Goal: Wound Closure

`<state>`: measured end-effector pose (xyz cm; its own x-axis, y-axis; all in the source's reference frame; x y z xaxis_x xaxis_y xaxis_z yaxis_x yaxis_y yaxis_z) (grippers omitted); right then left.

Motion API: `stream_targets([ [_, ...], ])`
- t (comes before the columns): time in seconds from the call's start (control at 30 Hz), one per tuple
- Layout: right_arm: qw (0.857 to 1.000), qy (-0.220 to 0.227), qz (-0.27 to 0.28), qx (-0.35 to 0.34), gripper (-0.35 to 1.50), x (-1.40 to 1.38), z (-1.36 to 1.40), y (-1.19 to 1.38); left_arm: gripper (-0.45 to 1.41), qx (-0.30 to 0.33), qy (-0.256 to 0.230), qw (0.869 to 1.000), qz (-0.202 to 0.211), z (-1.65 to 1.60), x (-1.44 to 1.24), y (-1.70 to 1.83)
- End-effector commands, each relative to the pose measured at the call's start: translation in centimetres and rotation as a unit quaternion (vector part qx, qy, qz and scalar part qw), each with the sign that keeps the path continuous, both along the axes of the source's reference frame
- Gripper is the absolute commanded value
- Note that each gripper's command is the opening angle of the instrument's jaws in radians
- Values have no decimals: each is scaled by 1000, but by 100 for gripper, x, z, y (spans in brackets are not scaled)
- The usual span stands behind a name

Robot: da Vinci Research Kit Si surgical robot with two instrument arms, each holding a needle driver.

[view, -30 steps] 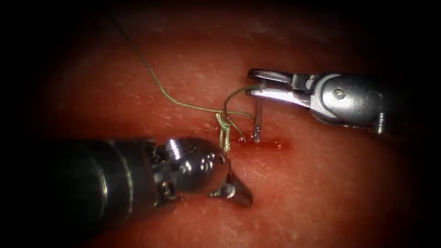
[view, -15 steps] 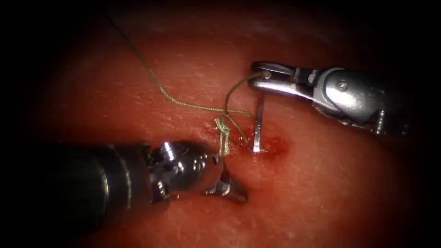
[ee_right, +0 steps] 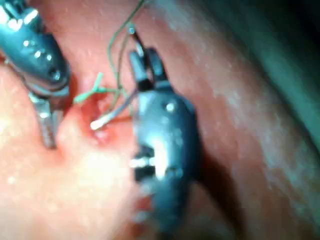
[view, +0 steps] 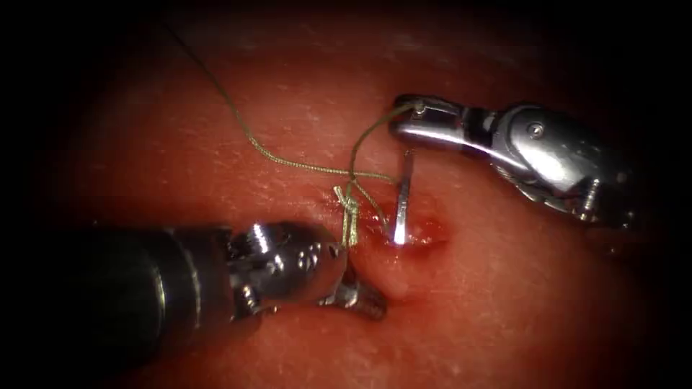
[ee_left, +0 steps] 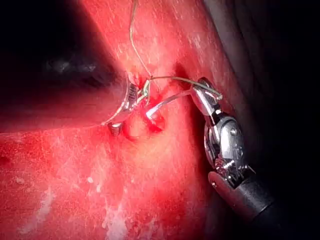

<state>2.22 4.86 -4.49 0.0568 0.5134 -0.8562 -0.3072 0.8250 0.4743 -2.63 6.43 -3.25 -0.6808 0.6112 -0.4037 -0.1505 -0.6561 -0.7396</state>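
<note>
The right arm's tool (view: pixel 409 124) comes in from the right, its jaws clamped on the curved needle (view: pixel 401 198) near the thread end. The needle hangs down from the jaws, and its bright tip meets the tissue (view: pixel 504 288) at the cut (view: pixel 422 232), where red fluid (view: pixel 432 229) pools. Whether the tip is under the surface cannot be told. The green thread (view: pixel 288 162) runs from the needle's held end to a knot (view: pixel 349 209) just left of the needle, then trails off up and left. The left arm's tool (view: pixel 360 295) presses on the tissue below the knot, jaws together on a raised fold of tissue beside the cut.
</note>
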Motion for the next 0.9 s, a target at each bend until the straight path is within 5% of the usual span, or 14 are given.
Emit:
stream_targets([
  [0.03, 1000, 1, 1, 2, -35, 6, 6, 1, -12, 0, 0, 1000, 1, 7, -6, -3],
  [0.5, 997, 14, 32, 65, -35, 5, 10, 7, -13, -2, 2, 1000, 0, 14, -6, -4],
  [0.9, 985, 42, -5, 168, -35, 8, 14, -11, -12, -2, 1, 1000, 1, 15, -1, -1],
])
